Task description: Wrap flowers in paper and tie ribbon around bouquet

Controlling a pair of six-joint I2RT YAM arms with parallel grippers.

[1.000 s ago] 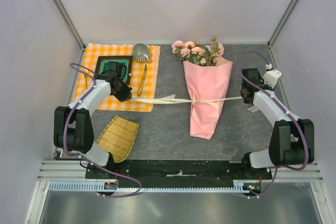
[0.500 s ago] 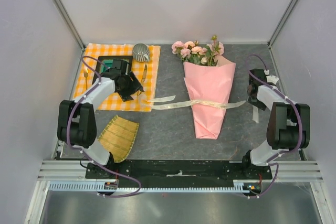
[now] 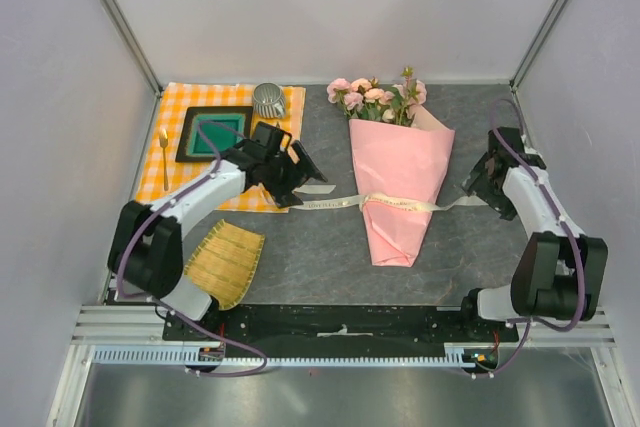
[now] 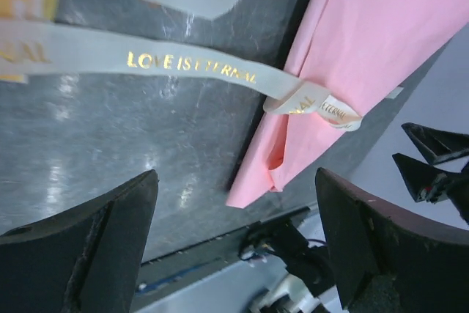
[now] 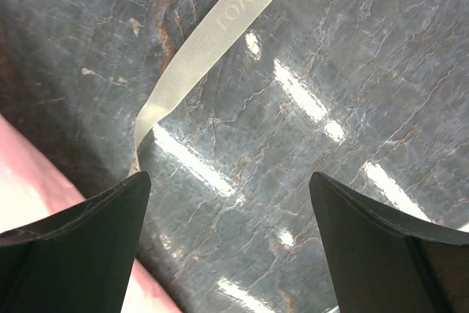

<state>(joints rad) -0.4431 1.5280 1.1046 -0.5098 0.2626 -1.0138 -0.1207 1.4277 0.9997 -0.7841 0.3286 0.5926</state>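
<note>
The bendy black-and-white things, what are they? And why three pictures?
They are two robot arms bolted to a dark grey table, each ending in a two-finger gripper. One picture looks down from above; the other two come from cameras on the wrists, so the dark shapes there are fingers. On the table lies a bouquet: pale pink flowers in a pink paper cone, with a cream gold-lettered ribbon round it. Left of it are an orange-checked cloth, green tray, metal cup and woven bamboo mat. The left gripper and right gripper are open, holding nothing.
</note>
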